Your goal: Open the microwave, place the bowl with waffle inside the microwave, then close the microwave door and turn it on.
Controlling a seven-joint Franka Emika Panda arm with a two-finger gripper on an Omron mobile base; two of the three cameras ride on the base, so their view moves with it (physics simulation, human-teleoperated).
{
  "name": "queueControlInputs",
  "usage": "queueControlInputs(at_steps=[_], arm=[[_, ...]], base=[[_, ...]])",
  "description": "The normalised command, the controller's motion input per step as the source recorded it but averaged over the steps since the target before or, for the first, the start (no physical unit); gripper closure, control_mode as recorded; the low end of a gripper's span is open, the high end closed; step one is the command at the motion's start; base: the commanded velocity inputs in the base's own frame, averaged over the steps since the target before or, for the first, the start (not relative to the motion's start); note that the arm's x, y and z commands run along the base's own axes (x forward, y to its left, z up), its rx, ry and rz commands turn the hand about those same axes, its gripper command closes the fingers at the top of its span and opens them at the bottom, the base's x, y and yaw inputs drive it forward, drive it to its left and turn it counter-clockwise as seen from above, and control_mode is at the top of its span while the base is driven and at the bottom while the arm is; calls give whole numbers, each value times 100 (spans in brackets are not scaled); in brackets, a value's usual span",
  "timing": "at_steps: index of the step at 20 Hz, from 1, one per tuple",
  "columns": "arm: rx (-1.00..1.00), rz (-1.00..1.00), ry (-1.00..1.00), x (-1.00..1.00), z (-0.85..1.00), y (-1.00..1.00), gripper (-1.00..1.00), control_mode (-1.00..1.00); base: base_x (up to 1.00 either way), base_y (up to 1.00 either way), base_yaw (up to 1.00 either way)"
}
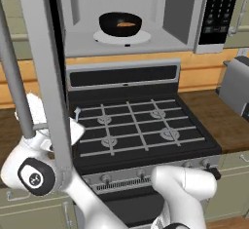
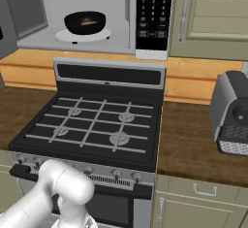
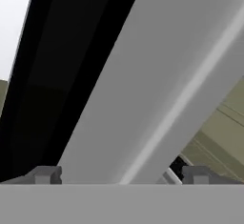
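microwave door swung wide open at left, silver frame edge close before gripper, fingertips spread wide, holding nothing. bowl with waffle sits on turntable inside microwave. keypad right.

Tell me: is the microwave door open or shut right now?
Open. The door is swung out toward the robot, and the bowl with the waffle sits in plain sight on the turntable.

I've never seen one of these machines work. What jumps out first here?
The microwave above the stove stands wide open, with a black bowl holding a waffle on its turntable. The open door swings out at the left, and the gripper, jaws open, sits right against it.
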Motion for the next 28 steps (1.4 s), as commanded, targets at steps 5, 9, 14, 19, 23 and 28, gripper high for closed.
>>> queueControlInputs(at_steps=[5,9,14,19,23,28], arm=[[34,0,-14,-7,10,-94,-100,-100],[38,2,-1,-9,23,-100,-100,-100],[37,4,0,1,16,-99,-100,-100],[37,8,0,27,10,-89,-100,-100],[38,15,-1,53,8,-78,-100,-100],[34,19,0,67,16,-65,-100,-100]], base=[[0,0,0],[0,0,0],[0,0,0],[0,0,0],[0,0,0],[0,0,0]])
